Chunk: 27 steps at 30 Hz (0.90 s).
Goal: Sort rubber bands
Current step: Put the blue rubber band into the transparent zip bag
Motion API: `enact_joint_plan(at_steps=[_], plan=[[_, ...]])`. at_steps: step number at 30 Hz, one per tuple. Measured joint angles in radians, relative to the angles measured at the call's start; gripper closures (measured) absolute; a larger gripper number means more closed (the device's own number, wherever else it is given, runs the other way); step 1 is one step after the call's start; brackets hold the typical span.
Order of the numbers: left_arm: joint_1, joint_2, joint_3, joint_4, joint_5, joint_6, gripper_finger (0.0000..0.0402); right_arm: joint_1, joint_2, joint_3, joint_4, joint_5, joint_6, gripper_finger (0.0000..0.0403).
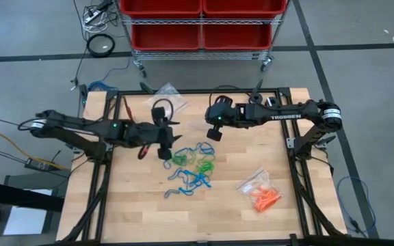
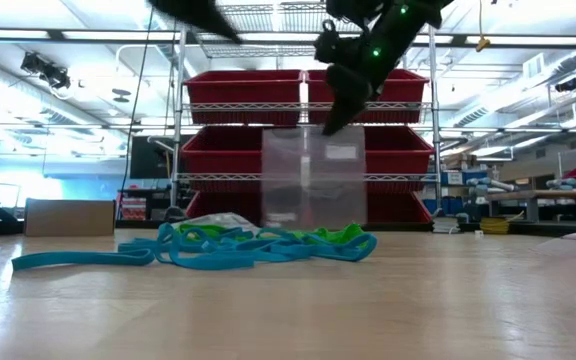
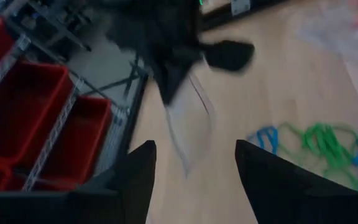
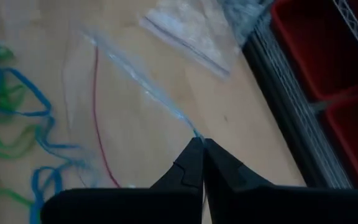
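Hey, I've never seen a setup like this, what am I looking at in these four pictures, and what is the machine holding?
It is a robot with two dark arms at a wooden table, each ending in a two-finger pincer. One picture looks straight down from above, one looks level across the tabletop, and two come from cameras on the arms' wrists.

In the middle lies a tangle of blue and green rubber bands. Orange ones sit in a clear bag near the right side, and another clear bag lies at the far edge.

The right pincer is shut on the edge of a clear plastic bag, holding it up so it hangs above the table. The left pincer is open, holding nothing, facing that bag.
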Motion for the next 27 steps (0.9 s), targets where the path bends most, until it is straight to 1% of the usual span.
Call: enact_joint_plan(at_steps=[2,6,10,12,13,15,21,25,27], plan=[[0.0,-0.011,-0.075,0.013,0.008,-0.038,0.0174,-0.011,-0.001,0.0,-0.027,0.005,0.009,0.0403],[0.0,-0.006,-0.261,0.135,0.038,-0.101,0.0174,-0.023,-0.003,0.0,-0.039,-0.003,0.035,0.0403],[0.0,0.009,-0.471,0.442,0.087,-0.14,0.0174,-0.02,-0.003,0.0,-0.039,-0.007,0.049,0.0403],[-0.002,0.009,-0.556,0.617,0.107,-0.147,0.0174,-0.02,-0.003,0.0,-0.05,0.005,0.054,0.0403],[-0.002,0.007,-0.592,0.687,0.11,-0.152,0.0174,-0.021,-0.003,0.0,-0.055,0.017,0.056,0.0403],[-0.003,0.003,-0.645,0.762,0.111,-0.177,0.0174,-0.021,-0.003,0.0,-0.064,0.042,0.066,0.0403],[0.008,0.02,-0.688,0.755,0.219,-0.275,0.0174,-0.016,0.001,0.0,-0.066,0.095,0.102,0.0403],[0.008,0.033,-0.695,0.753,0.225,-0.326,0.0175,-0.012,0.02,-0.001,-0.066,0.095,0.109,0.0403],[0.007,0.033,-0.695,0.734,0.225,-0.332,0.0175,-0.01,0.026,-0.003,-0.073,0.077,0.111,0.0403]])
